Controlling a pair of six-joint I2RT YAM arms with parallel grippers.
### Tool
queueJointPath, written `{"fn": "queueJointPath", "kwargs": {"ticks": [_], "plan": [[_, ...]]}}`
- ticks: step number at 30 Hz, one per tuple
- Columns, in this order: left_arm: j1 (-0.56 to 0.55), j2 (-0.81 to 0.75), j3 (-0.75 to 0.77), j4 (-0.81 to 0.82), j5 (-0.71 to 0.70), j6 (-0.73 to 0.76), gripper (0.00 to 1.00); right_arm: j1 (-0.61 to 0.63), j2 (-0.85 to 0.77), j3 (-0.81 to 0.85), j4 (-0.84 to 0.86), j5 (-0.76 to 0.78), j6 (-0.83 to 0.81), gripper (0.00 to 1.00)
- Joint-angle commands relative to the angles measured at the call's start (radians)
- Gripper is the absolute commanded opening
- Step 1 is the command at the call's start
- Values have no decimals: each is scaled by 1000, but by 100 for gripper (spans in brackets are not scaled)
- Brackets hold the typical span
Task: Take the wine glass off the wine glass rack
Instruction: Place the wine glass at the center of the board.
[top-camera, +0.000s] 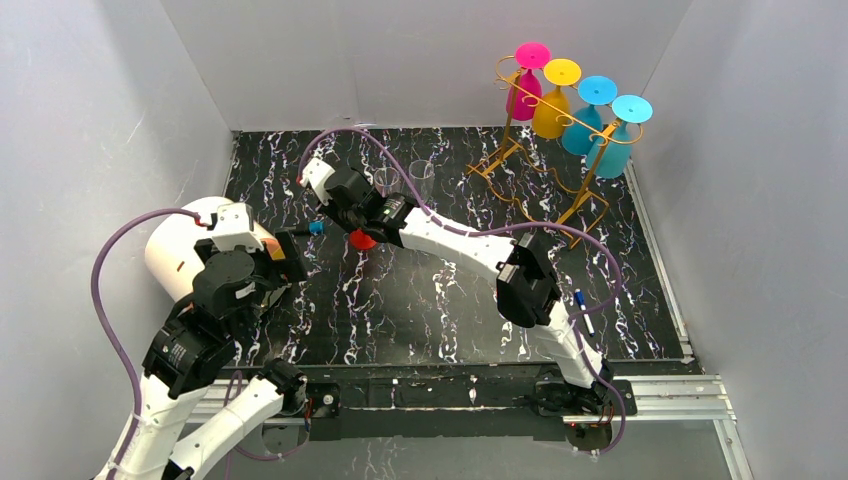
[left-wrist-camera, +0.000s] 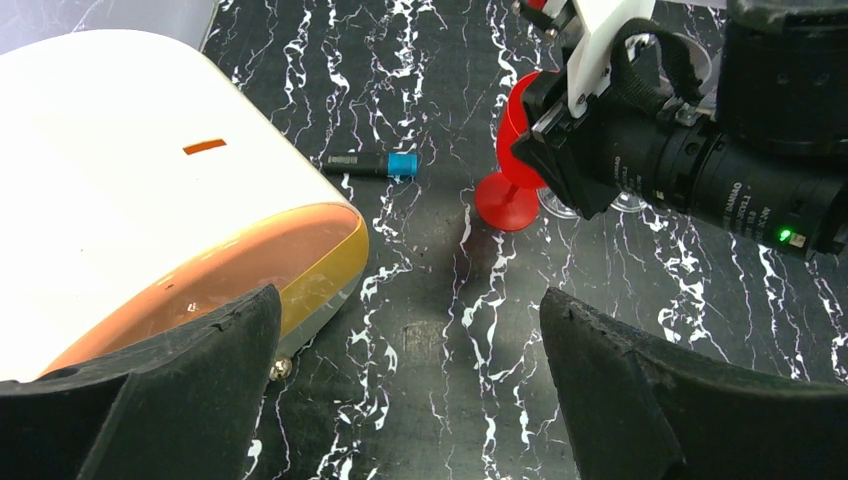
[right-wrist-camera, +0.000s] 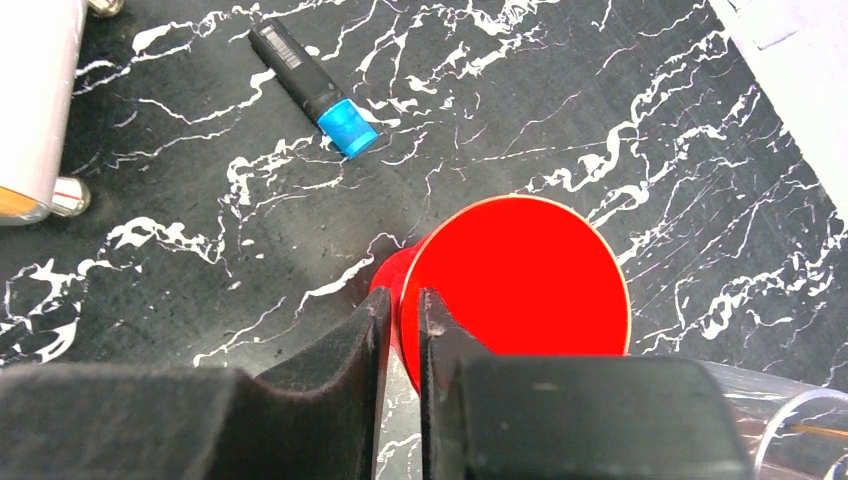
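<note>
A red wine glass (left-wrist-camera: 507, 200) stands upright on the black marbled table, its foot on the surface and its round bowl (right-wrist-camera: 520, 280) seen from above in the right wrist view. My right gripper (right-wrist-camera: 400, 305) has its two fingers astride the bowl's rim, one inside and one outside, slightly open around it. The gold wine glass rack (top-camera: 520, 150) stands at the back right. A pink, a yellow and two blue glasses hang upside down from it. My left gripper (left-wrist-camera: 410, 330) hovers wide open over bare table to the left of the red glass, holding nothing.
A large white and orange rounded appliance (top-camera: 185, 250) lies at the left beside my left arm. A black marker with a blue cap (left-wrist-camera: 375, 163) lies between it and the red glass. Two clear glasses (top-camera: 405, 176) stand just behind the right gripper. Another pen (top-camera: 583, 305) lies right.
</note>
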Motion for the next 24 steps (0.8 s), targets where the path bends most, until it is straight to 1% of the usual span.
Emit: {"fn": "queueJointPath", "kwargs": {"ticks": [1,5,7,10,13,15,16,18,21,24], "plan": [[4,13,47,-4,-33,10,98,-4,-3,57,5,0,-41,31],[4,13,47,-2,-28,-7,98,-3,-21,96,18,-10,-27,39],[4,12,54,-7,-27,-16,98,-3,-36,113,29,-23,-20,41],[4,8,64,-7,2,-22,98,-4,-69,115,46,-58,-14,49],[4,14,95,-2,44,-23,98,-4,-120,92,67,-50,-13,50],[4,19,108,-2,44,-21,98,-3,-158,68,74,-32,-4,50],[4,28,121,-6,46,-8,98,-3,-231,6,94,-14,27,54],[4,37,124,-10,57,-6,98,-4,-328,-87,142,-12,55,57],[4,44,91,12,93,-8,98,-4,-489,-248,242,11,76,62],[4,67,76,44,170,-11,98,-13,-621,-327,248,107,61,67]]}}
